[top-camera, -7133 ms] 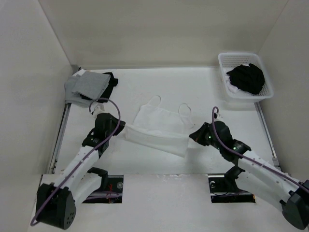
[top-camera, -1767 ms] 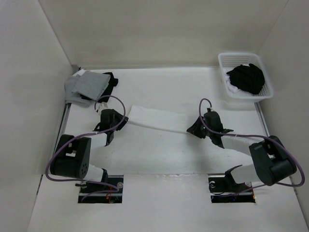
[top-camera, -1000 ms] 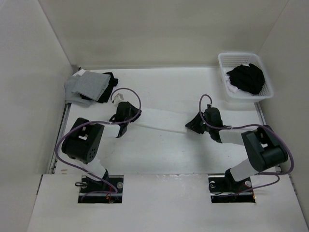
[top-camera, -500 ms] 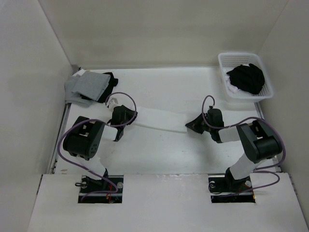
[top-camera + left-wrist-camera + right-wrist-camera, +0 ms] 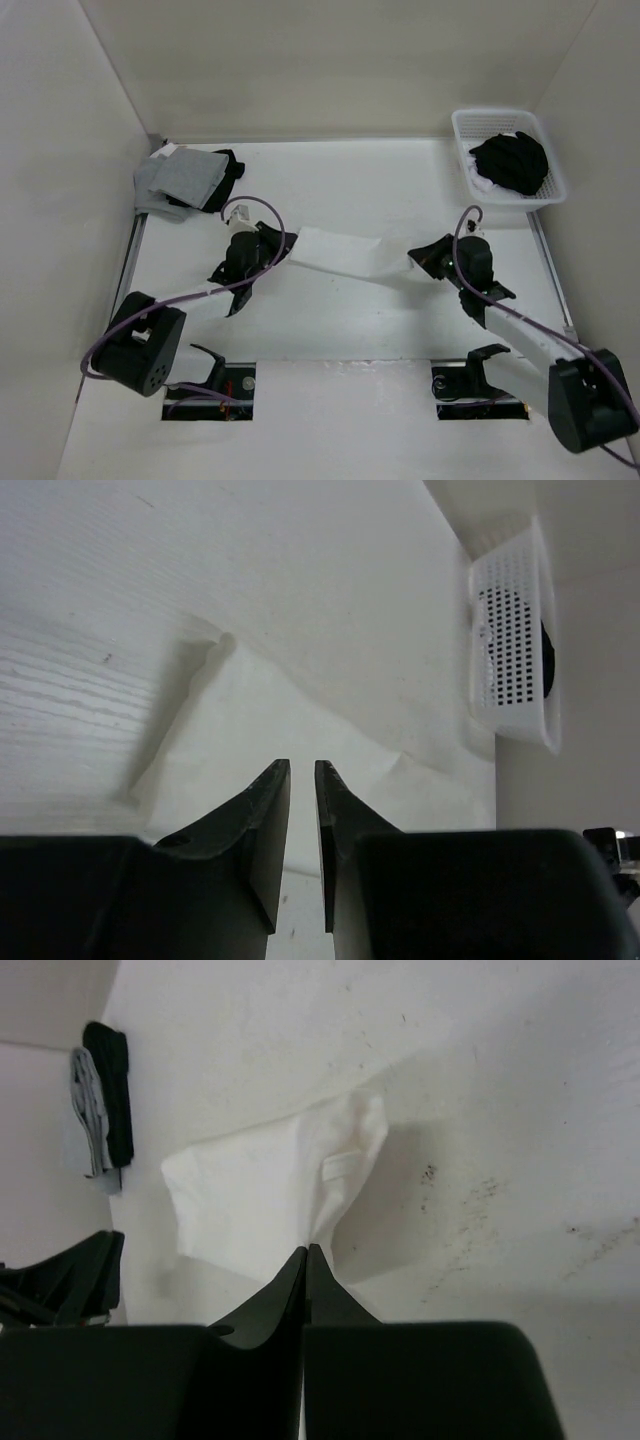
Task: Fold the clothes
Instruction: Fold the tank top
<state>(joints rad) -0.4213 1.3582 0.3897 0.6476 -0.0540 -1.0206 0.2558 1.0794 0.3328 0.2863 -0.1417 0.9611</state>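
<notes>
The clothes (image 5: 350,255) are a white top lying as a folded strip across the middle of the table. My right gripper (image 5: 422,262) is at its right end. In the right wrist view the right gripper (image 5: 308,1250) is shut on the clothes (image 5: 260,1200), and the fabric rises in a peak into the tips. My left gripper (image 5: 282,244) is at the strip's left end. Seen from the left wrist, the left gripper (image 5: 300,765) has its jaws a narrow gap apart above the clothes (image 5: 260,720), with nothing between them.
A white basket (image 5: 465,125) at the back right holds a black garment bundle (image 5: 512,160); the basket (image 5: 510,650) also shows in the left wrist view. A grey and black garment stack (image 5: 185,178) lies at the back left by the wall. Walls enclose three sides.
The right gripper has closed on the strip's right end and drawn it a little to the right. The left gripper has followed slightly right, its jaws a touch wider.
</notes>
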